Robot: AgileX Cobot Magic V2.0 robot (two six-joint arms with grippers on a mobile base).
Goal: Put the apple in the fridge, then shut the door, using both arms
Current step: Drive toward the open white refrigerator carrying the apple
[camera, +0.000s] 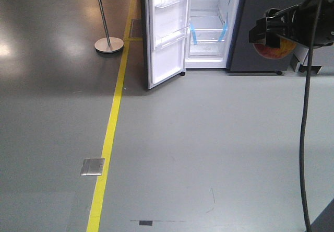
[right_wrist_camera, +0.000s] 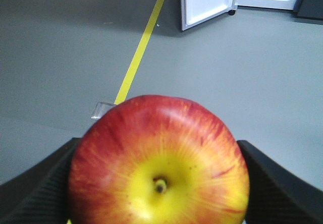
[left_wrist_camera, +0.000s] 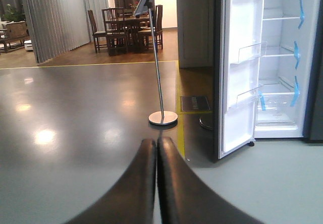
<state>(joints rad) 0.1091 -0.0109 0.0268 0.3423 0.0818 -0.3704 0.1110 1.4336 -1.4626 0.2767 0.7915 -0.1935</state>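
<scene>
The right fingers pinch the apple between them; the left fingers are pressed together. Far ahead, the fridge stands with its door swung open.

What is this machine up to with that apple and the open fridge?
A two-armed robot is partway through putting an apple into a fridge. Its right pincer is clamped on the apple and holds it up in the air. The fridge stands some way ahead, with its door swung wide open. The left pincer is shut and empty. The apple is not inside yet.
</scene>
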